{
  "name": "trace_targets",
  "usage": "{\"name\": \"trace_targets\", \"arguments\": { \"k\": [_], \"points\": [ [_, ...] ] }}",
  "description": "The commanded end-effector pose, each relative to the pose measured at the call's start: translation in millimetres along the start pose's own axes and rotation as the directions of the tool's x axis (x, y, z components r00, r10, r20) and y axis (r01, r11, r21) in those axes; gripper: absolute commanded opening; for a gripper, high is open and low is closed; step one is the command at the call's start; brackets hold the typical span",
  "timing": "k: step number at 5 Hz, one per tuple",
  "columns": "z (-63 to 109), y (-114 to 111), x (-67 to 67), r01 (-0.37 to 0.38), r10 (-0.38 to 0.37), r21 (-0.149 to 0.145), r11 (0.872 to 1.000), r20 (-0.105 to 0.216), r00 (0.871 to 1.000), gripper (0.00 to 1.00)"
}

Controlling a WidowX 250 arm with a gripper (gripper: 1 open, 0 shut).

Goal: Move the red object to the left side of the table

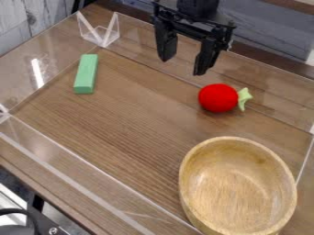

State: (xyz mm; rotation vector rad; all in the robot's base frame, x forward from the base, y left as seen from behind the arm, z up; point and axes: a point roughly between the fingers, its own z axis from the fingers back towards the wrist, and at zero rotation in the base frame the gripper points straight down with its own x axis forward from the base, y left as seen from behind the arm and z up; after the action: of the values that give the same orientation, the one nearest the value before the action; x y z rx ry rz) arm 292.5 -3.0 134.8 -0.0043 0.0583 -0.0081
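Looking down on a brown wood-grain table (135, 119) edged with low clear walls (47, 151), with a round pale wooden bowl (238, 191) in the near right corner of the view. Just beyond the bowl, with a leafy green stem pointing rightward, a small red toy fruit (218, 98). Farther beyond the bowl, a black gripper (186, 61) with fingers spread wide, holding nothing, apart from the fruit. Well apart from the bowl, toward the far left, a green rectangular block (86, 73). Across the surface from the bowl, past the table's edge, pale, blurry material (15, 16); leftward of it, dark cables (28, 218).
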Motion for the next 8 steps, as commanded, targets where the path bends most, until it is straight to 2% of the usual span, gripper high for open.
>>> {"name": "trace_targets", "arguments": {
  "k": [1, 2, 3, 4, 5, 6, 7, 8],
  "points": [
    [-13.3, -5, 5.9, 0.192, -0.192, 0.004, 0.981, -0.005, 0.981, 1.00],
    [-28.8, -18, 16.4, 0.392, -0.392, 0.014, 0.920, 0.002, 0.920, 1.00],
    [-38.5, -32, 23.3, 0.541, -0.542, 0.029, 0.840, 0.020, 0.840, 1.00],
    [-44.5, -36, 23.8, 0.623, -0.624, 0.043, 0.781, 0.046, 0.780, 1.00],
    [-45.6, -35, 22.5, 0.631, -0.633, 0.053, 0.774, 0.087, 0.769, 1.00],
    [-49.7, -30, 21.9, 0.639, -0.644, 0.078, 0.765, 0.129, 0.754, 1.00],
    [-53.2, -24, 23.5, 0.655, -0.663, 0.102, 0.748, 0.167, 0.730, 1.00],
    [-59.9, -18, 28.8, 0.685, -0.694, 0.123, 0.718, 0.192, 0.694, 1.00]
  ]
}}
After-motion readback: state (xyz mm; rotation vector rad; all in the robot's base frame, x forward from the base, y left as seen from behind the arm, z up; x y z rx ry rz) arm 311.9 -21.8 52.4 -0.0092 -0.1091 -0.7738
